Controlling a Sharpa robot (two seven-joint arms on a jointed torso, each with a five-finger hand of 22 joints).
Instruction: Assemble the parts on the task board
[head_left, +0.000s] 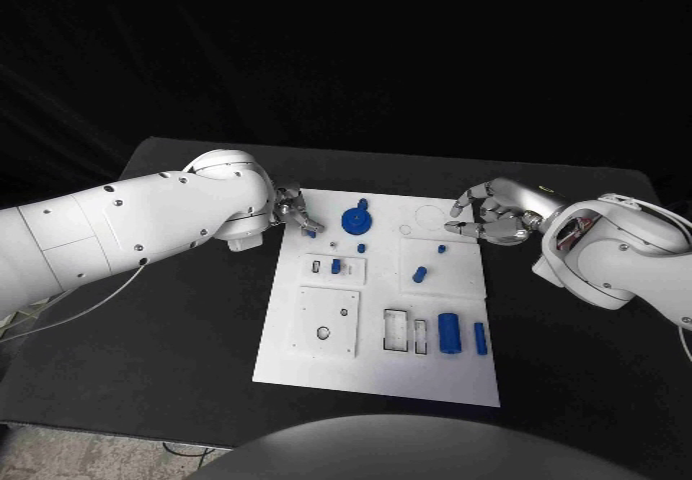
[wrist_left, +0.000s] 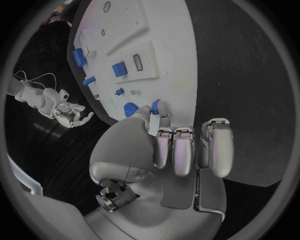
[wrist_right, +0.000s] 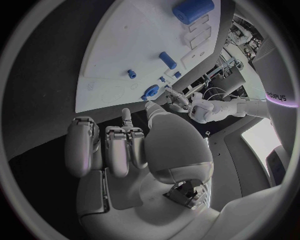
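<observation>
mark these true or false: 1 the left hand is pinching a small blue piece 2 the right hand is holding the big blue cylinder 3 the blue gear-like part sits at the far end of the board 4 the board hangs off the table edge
1. True. The left hand pinches a small blue piece at the far left edge of the task board.
2. False. The right hand holds nothing; the big blue cylinder lies on the board's near right part, well away from it.
3. True. The blue gear-like part is at the far end, near the left hand.
4. False. The board lies wholly on the black table.
</observation>
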